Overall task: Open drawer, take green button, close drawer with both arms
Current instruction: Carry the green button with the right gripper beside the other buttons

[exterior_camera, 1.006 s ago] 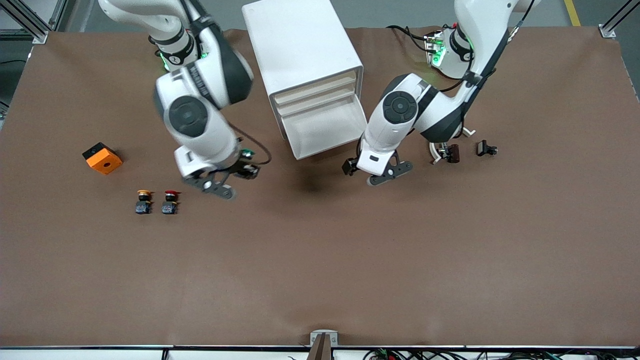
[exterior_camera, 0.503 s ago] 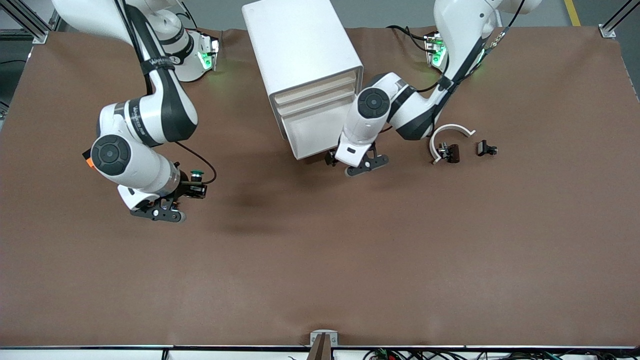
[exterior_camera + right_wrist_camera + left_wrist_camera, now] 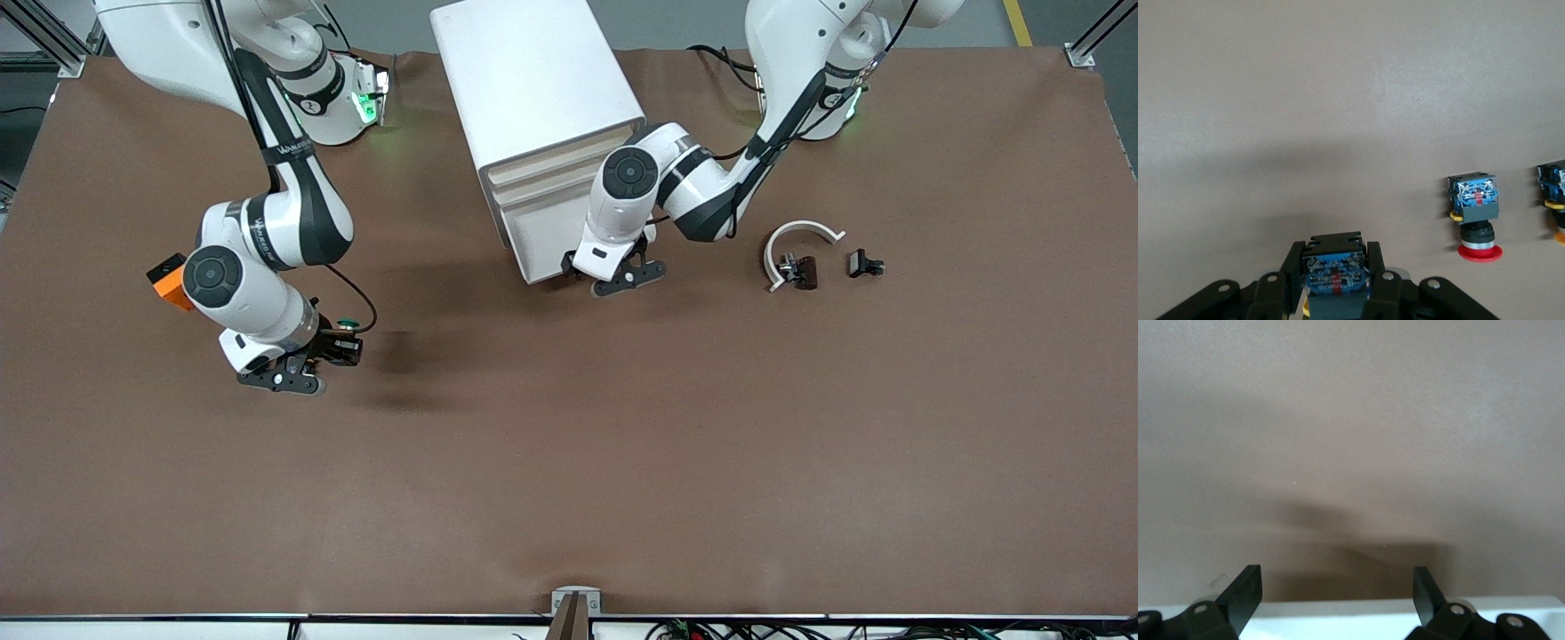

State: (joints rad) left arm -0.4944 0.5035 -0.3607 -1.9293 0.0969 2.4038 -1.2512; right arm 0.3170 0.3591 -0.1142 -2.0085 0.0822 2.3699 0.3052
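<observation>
Brown table (image 3: 569, 462): drawer (image 3: 569, 233) open, upper centre of frame. Right gripper (image 3: 342, 348), fingers clamped on button (image 3: 348, 323), mid-left, above table. Left gripper (image 3: 594, 277), fingers wide, at drawer front. Remaining, I judge: closing the drawer.

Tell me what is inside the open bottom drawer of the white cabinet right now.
The drawer shows only bare white floor where visible. The left gripper, open, sits at its front edge, and that arm covers one corner, so that part stays unchecked. The button is in the right gripper.
</observation>
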